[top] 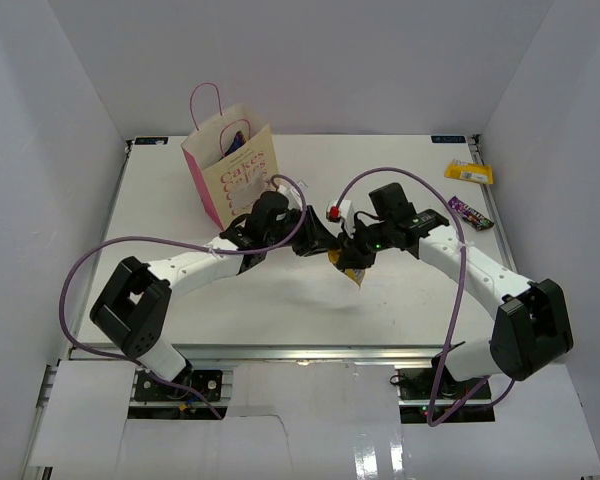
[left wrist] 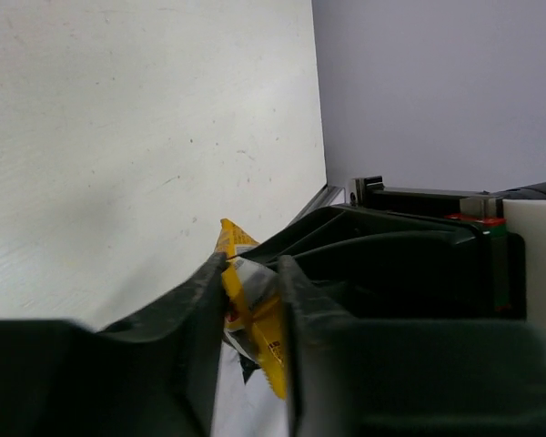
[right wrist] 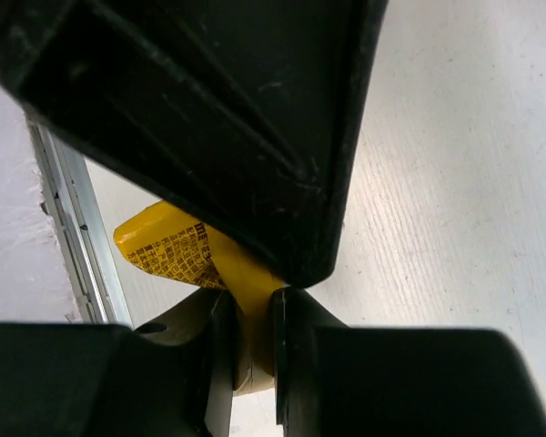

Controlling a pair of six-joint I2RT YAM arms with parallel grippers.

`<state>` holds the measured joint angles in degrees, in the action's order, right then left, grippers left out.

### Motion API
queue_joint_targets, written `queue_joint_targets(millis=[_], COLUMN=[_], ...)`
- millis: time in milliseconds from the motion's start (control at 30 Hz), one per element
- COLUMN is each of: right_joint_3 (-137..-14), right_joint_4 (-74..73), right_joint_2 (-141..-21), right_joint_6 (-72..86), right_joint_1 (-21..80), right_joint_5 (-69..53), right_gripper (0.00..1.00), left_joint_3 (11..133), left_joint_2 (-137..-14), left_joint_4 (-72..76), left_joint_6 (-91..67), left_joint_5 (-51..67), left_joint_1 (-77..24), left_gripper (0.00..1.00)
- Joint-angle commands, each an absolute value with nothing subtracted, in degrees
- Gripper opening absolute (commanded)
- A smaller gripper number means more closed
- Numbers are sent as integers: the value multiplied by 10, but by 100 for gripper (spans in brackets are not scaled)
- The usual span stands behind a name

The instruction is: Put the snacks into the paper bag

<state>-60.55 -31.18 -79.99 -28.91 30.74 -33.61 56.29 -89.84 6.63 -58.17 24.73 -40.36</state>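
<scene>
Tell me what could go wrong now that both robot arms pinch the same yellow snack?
1. The left fingers and the right fingers both clamp the yellow bar. If the arms pull apart before one lets go, it might tear.
2. The paper bag stands close beside the left arm, so a careless swing could tip it over.

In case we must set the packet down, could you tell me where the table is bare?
Bare: the rear strip between the paper bag and the yellow bar, and the near strip between the arm bases. Crowded: the centre, where the left gripper and right gripper clamp the yellow packet.
</scene>
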Motion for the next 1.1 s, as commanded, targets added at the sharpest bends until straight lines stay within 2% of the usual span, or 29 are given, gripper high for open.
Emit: queue_joint_targets(millis=[0, 67, 133, 200, 233, 300, 333, 433, 533, 733, 900, 1067], right_joint_3=[-628, -630, -634, -635, -635, -635, -636, -639, -640, -637, -614, -601], right_joint_4=[-286, -286, -286, -286, -286, -289, -291, -301, -305, -311, -308, -307], right_joint_2=[-794, -792, -791, -790, -789, -784, -782, -766, -746, -722, -715, -714], right_joint_6=[-285, -285, -285, -286, -286, -288, -291, -308, -327, -337, -331, -334], right_joint_1=[307, 306, 302, 298, 296, 290, 287, 264, 220, 153, 141, 137], right_joint_5=[-332, -330, -327, -323, -322, -320, -320, -334, -363, -393, -398, -396], right_gripper=[13, 15, 19, 27, 40, 56, 69, 81, 84, 84, 84, 85], left_joint_3=[589, 591, 598, 605, 615, 631, 651, 703, 752, 933, 1096, 1170], left_joint_2=[-902, -903, -903, -899, -897, -891, -889, -870, -851, -866, -925, -981], left_joint_4=[75, 70, 60, 47, 28, 4, -43, -123, -177, -222, -191, -138], left_joint_6=[-579, -578, -570, -560, -544, -523, -495, -429, -385, -313, -342, -383], left_joint_5=[274, 275, 272, 264, 258, 237, 228, 189, 185, 198, 250, 247], left_joint_1=[-411, -412, -412, -412, -412, -405, -401, -368, -313, -218, -152, -99], left_gripper=[30, 13, 7, 0, 0, 0, 0, 0, 0, 0, 0, 0])
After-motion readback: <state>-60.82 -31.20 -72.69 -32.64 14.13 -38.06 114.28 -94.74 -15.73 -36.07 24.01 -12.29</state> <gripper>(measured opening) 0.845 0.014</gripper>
